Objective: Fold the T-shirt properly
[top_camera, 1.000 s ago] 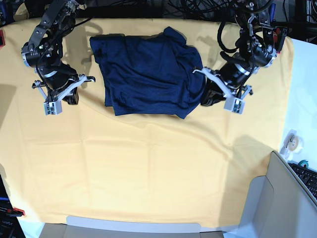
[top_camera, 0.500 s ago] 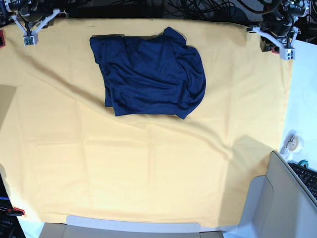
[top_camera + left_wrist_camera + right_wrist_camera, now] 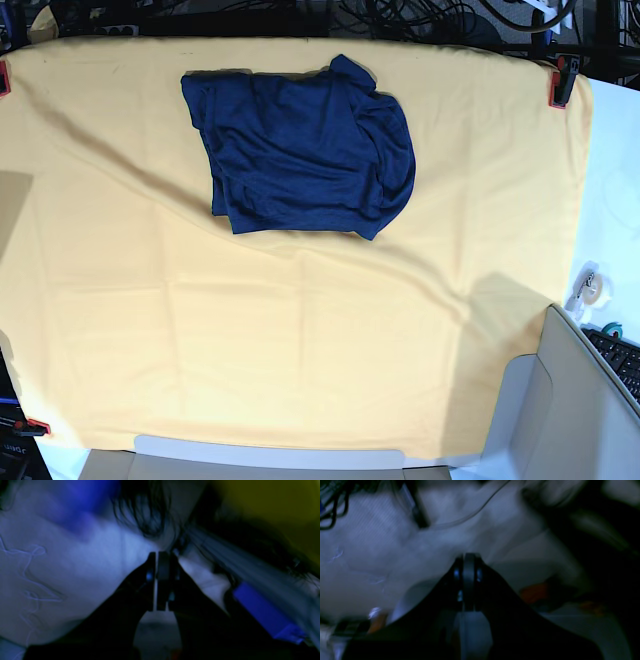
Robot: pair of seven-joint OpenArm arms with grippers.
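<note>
Two jaws: both pressed together, gripping nothing.
Left jaws (image 3: 160,580): closed, seen only in the left wrist view against a blurred pale and bluish background.
Right jaws (image 3: 467,580): closed, seen only in the right wrist view over blurred pale surroundings with dark cables (image 3: 335,510) at 10 o'clock.
T-shirt (image 3: 300,145): folded into a rough dark navy block, lying flat towards 12 o'clock on the yellow-orange cloth (image 3: 300,350).
Cloth: spread over the tabletop, red clamp (image 3: 558,85) at its 2 o'clock corner.
</note>
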